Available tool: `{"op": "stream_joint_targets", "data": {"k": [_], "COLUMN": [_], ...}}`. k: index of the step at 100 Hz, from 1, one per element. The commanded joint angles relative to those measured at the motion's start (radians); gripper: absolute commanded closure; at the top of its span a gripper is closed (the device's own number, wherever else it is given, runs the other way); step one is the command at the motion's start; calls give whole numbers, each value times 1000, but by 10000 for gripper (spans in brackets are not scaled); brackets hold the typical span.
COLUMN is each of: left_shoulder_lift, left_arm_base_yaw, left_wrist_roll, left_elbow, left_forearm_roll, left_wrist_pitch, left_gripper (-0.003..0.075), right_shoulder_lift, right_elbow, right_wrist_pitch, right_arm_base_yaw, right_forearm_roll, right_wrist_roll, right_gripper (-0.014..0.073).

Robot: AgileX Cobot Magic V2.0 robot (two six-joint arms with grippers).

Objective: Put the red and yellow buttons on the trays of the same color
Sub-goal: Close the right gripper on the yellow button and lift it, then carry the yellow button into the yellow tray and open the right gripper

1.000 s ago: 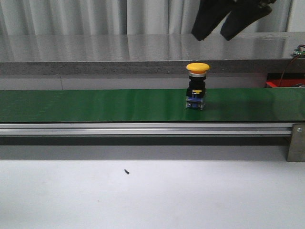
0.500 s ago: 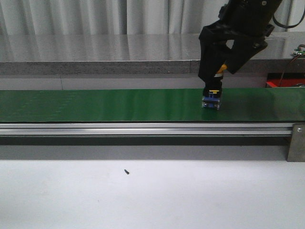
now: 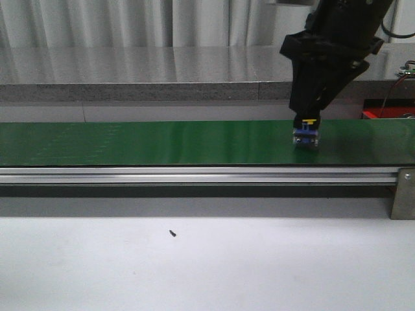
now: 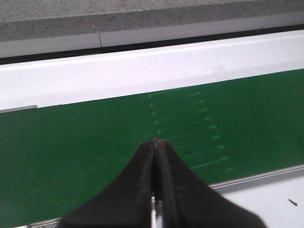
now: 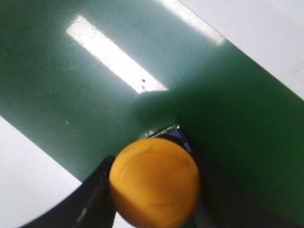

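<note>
Our right gripper [image 3: 310, 113] clamps the yellow button [image 5: 154, 183] on the green belt [image 3: 162, 142]; a shallow hold risks tipping it when lifted.

The yellow button [image 3: 305, 133] stands upright on the green belt, right of centre in the front view and a little above mid-height. There only its lower part shows: a blue base with a small yellow band above it; the rest is hidden behind dark gripper fingers. In the right wrist view the button [image 5: 155, 181] fills the lower middle of the frame: a round, domed, orange-yellow cap seen from above, with a corner of the blue base showing just past its rim.
</note>
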Motion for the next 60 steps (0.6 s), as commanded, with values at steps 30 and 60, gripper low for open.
{"op": "stream_joint_targets", "data": {"k": [30,60], "left_shoulder_lift": [-20,-20], "left_arm_base_yaw": [-6,-6], "left_wrist_roll": [-1,-1], "left_elbow": [-28,-28], "left_forearm_roll": [-30,-30], "left_wrist_pitch": [-40,-39], "left_gripper": [740,740], "right_shoulder_lift": [-289,-371], "right_elbow": [12,225], "right_wrist_pitch": [71,70], "right_arm_base_yaw": [-320,-668], "right_forearm_roll": [6,72], "right_wrist_roll": [6,8], "right_gripper": [375,375]}}
